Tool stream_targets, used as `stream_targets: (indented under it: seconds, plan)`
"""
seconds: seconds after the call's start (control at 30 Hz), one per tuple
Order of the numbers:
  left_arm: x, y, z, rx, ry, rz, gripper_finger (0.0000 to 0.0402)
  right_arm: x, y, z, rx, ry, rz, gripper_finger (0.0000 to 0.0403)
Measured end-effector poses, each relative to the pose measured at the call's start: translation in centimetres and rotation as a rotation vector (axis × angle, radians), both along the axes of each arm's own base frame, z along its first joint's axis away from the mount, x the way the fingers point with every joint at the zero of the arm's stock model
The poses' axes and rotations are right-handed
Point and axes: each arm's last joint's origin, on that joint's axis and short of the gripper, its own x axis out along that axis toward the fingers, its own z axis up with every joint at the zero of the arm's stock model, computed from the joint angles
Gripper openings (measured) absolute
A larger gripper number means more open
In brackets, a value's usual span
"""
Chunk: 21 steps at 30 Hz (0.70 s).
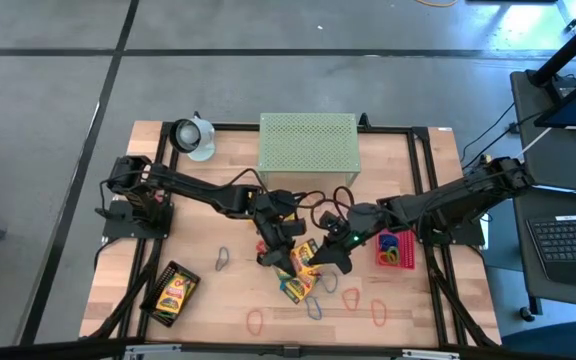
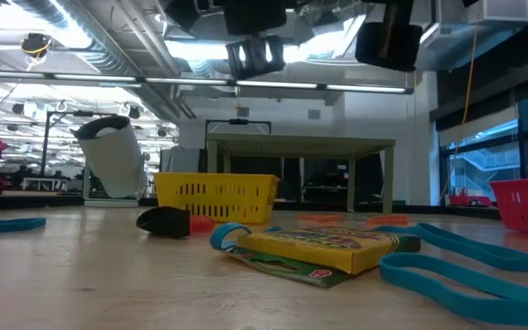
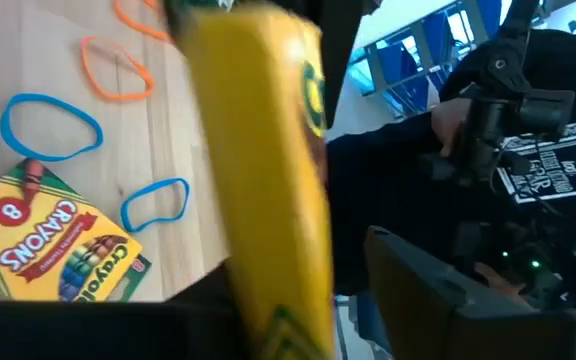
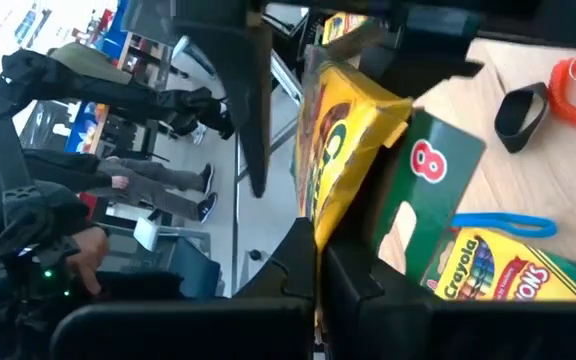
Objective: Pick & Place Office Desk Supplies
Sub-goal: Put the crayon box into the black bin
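A yellow-green crayon box (image 1: 305,256) is up off the table between my two grippers at the table's middle. My left gripper (image 1: 280,243) is open around it from the left, and my right gripper (image 1: 330,252) is shut on it from the right. A second crayon box (image 1: 295,288) lies flat on the wood just in front of them, also showing in the low view (image 2: 328,247). Thin loops lie around it: blue (image 1: 313,308), red (image 1: 255,320) and orange (image 1: 378,313). A black clip (image 4: 521,110) rests on the table. My left gripper has the yellow crayon box (image 3: 258,180) between its two open fingers, not pinched. The box stands on edge, lifted clear of the table and running away from the wrist camera. My right gripper has the box's near end (image 4: 320,235) between its two fingers, coming level from the table's right. The box (image 4: 353,130) sticks out ahead of the fingers, clear of the table. The fingers themselves hide the exact place of contact.
The pale green mesh shelf (image 1: 308,145) stands at the far edge, with a white cup-like holder with a black rim to its left. A pink tray (image 1: 396,250) sits at the right. A black tray holding another crayon box (image 1: 173,293) is near left. A yellow tray (image 2: 216,197) shows in the low view.
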Motion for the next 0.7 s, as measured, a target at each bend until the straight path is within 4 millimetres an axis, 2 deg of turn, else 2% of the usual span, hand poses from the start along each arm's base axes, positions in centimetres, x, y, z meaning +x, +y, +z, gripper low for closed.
stream_targets:
  seconds: [0.2,0.47,0.7]
  plan:
    - [-0.03,0.00,-0.04,0.004,-0.007,-0.013,0.0023,0.02,0.05,0.10,0.003,-0.011,0.004,0.0000]
    - [-0.04,-0.03,0.04,-0.012,-0.009,-0.032,0.0018,0.06,0.19,0.31,0.015,-0.031,0.007,0.0009]
    - [-0.07,-0.08,0.06,-0.045,0.035,-0.026,0.0017,0.08,0.17,0.32,0.056,-0.007,-0.016,0.0083]
